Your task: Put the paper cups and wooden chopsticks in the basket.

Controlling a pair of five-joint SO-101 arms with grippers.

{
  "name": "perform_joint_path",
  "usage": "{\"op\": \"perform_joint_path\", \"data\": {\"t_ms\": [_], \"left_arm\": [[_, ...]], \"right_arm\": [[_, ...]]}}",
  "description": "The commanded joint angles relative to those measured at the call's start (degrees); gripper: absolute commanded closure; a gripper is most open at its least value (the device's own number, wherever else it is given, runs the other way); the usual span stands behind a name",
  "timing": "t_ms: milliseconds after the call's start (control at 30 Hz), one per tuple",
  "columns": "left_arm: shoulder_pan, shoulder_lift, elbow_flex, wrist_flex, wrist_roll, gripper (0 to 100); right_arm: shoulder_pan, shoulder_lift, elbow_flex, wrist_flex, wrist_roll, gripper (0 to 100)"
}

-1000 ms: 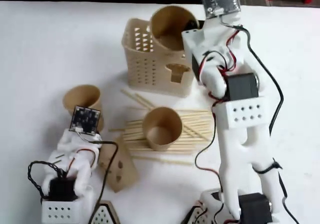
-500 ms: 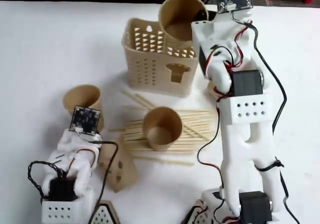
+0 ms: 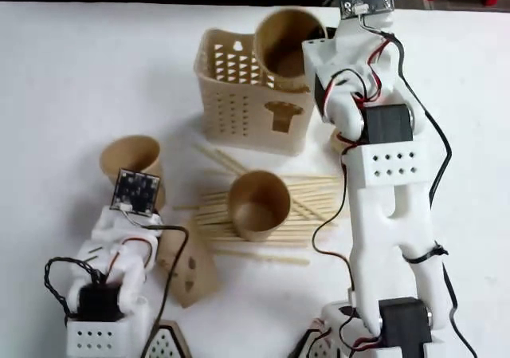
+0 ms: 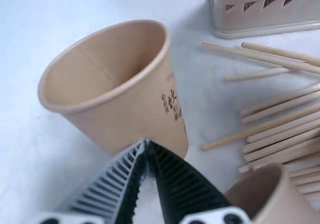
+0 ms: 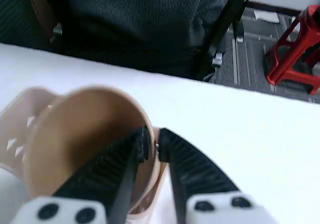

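Note:
A paper cup (image 3: 287, 39) hangs tilted over the far right corner of the cream basket (image 3: 239, 103), with my right gripper (image 5: 152, 139) shut on its rim (image 5: 85, 134). A second paper cup (image 3: 259, 205) stands upright on the spread of wooden chopsticks (image 3: 315, 190) in front of the basket. A third paper cup (image 4: 110, 89) stands at the left, also seen from above (image 3: 130, 157). My left gripper (image 4: 146, 145) is shut, its tips against that cup's lower wall with nothing between them.
A fourth paper cup (image 3: 190, 269) lies on its side beside the left arm near the table's front edge. The right arm (image 3: 390, 214) stretches along the table's right side. A red stool (image 5: 295, 54) and a dark chair stand beyond the far edge.
My right gripper carried its cup a little to the right and farther back over the basket's corner. The left arm, the other cups and the chopsticks stayed put.

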Motion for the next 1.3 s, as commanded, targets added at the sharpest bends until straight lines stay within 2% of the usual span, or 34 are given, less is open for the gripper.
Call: {"op": "perform_joint_path", "data": {"t_ms": [0,100,367,733,867,1033,1267], "left_arm": [[-0.2,-0.5,-0.3,-1.3,-0.4,97],[-0.2,-0.5,-0.3,-1.3,-0.4,97],[-0.2,-0.5,-0.3,-1.3,-0.4,97],[-0.2,-0.5,-0.3,-1.3,-0.4,97],[-0.2,-0.5,-0.3,-1.3,-0.4,97],[-0.2,-0.5,-0.3,-1.3,-0.4,97],[-0.2,-0.5,-0.3,-1.2,-0.4,97]], "right_arm": [[0.4,-0.9,-2.3,2.2,-0.7,84.0],[0.5,-2.2,-2.3,3.9,-0.7,79.9],[1.0,-8.2,-2.0,13.3,-0.4,80.0],[13.4,-9.7,0.9,30.8,-0.4,80.0],[18.1,-9.6,7.5,30.1,-0.1,79.8],[18.5,-9.6,17.0,26.1,-0.1,79.8],[18.6,-9.6,31.3,11.1,-0.4,79.8]]}}
